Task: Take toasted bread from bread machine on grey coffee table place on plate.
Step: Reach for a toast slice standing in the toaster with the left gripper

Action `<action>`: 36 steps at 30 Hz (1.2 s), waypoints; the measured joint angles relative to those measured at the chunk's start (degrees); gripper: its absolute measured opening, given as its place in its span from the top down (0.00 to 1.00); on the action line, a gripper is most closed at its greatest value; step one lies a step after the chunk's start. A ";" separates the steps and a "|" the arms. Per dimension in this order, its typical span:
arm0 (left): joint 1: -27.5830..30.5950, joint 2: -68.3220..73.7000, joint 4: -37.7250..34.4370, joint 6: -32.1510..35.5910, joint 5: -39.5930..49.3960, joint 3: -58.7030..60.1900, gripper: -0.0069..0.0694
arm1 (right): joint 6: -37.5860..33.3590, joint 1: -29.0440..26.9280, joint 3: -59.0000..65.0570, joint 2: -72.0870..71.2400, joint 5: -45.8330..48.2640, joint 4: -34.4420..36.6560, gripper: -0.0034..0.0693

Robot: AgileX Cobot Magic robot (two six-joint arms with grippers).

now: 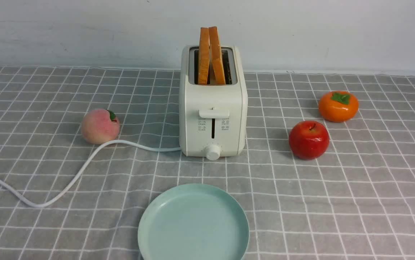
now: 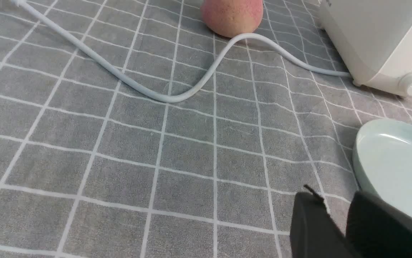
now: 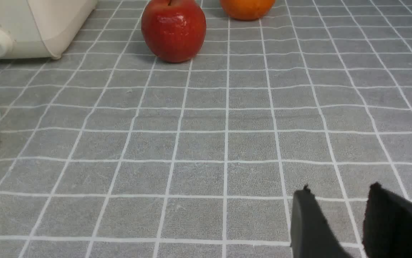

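toasted bread [image 1: 204, 54] seen upright in bread machine [image 1: 213, 108] slots, on grey coffee table [image 1: 337, 198] | plate [image 1: 193, 224] set near, in front | left gripper [image 2: 335, 200] fingers parted, nothing held | right gripper [image 3: 338, 193] fingers parted, nothing held

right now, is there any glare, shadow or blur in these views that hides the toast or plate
Front view: soft even light, the toasted bread and plate sharp, only faint shadows beside the apple. Left wrist view: a white glare streak on the plate, left gripper dark and featureless. Right wrist view: small highlights on the apple, right gripper likewise dark.
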 joint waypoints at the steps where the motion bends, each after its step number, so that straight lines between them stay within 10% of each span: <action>1: 0.00 0.00 0.00 0.00 0.00 0.00 0.71 | 0.00 0.00 0.00 0.00 0.00 0.00 0.62; 36: 0.00 0.00 4.03 0.05 0.00 0.00 0.67 | 0.00 0.00 0.00 0.00 -0.45 2.11 0.62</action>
